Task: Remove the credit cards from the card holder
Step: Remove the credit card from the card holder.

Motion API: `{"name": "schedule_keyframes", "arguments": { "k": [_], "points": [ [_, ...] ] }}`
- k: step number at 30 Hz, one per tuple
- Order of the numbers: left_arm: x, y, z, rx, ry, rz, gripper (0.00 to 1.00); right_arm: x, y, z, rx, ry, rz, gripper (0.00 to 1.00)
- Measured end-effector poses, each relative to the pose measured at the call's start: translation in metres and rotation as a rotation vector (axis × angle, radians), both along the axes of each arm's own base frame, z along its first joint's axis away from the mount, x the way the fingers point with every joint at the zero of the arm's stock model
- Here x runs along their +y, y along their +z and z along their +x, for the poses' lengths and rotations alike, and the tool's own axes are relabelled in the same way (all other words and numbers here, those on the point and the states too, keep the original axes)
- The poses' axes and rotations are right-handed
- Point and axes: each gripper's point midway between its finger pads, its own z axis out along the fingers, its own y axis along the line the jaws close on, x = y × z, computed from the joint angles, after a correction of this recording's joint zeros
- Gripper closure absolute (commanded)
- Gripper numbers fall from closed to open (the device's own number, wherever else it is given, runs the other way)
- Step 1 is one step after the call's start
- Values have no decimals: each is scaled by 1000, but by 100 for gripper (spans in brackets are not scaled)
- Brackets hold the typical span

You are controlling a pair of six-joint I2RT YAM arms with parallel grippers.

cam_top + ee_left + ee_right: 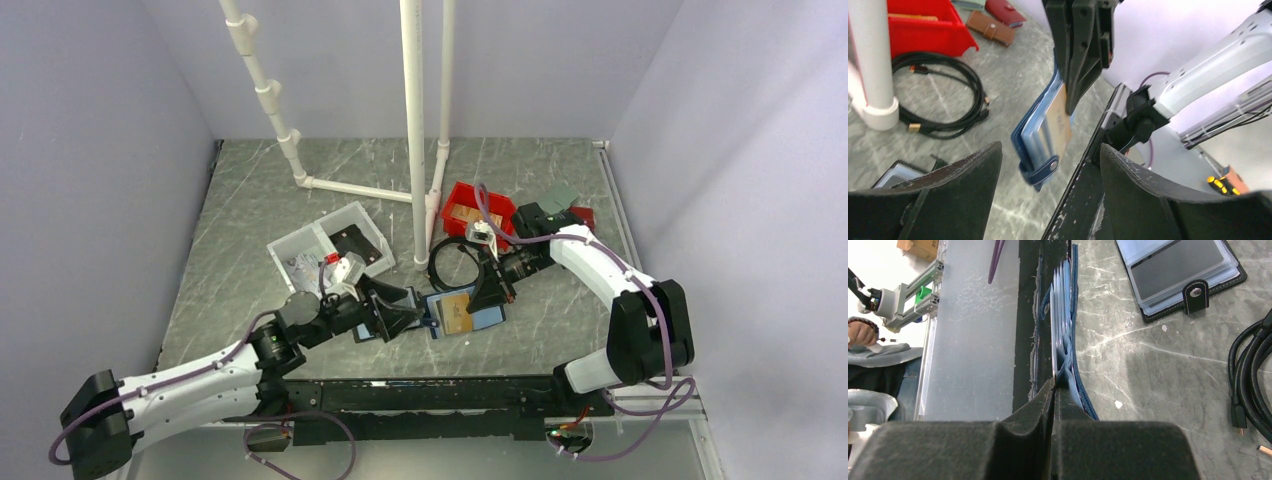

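Slippage is looking likely for the card holder [1034, 142], the right tool [1054, 386] pinching just its edge while the left tool [1050, 150] is gaping empty.

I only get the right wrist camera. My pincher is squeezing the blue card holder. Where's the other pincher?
Observer: The left gripper is close by on the left side of the card holder. Its jaws are wide open with nothing in them.
Operator: Can you see a card in there? I only see thin edges.
Observer: Yes. The left wrist view shows a gold card sitting in one of the light-blue sleeves.
Operator: What's past the black cable?
Observer: A red bin stands on the table beyond it, toward the back wall.
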Motion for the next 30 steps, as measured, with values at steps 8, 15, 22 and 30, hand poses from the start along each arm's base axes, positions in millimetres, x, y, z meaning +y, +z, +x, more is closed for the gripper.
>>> {"name": "schedule_keyframes", "arguments": {
  "k": [8,15,22,30],
  "points": [
    [5,-69,-5,62,-19,158,14,0,-4,0,4,19,-17,100],
    [-16,-98,-4,100,-87,227,15,1,-4,-4,1,36,-16,100],
    [-40,-85,4,59,-124,178,31,0,-4,-5,2,41,-16,100],
    [-46,-71,4,37,-152,123,46,0,-4,-4,0,43,-15,100]
  ]
}}
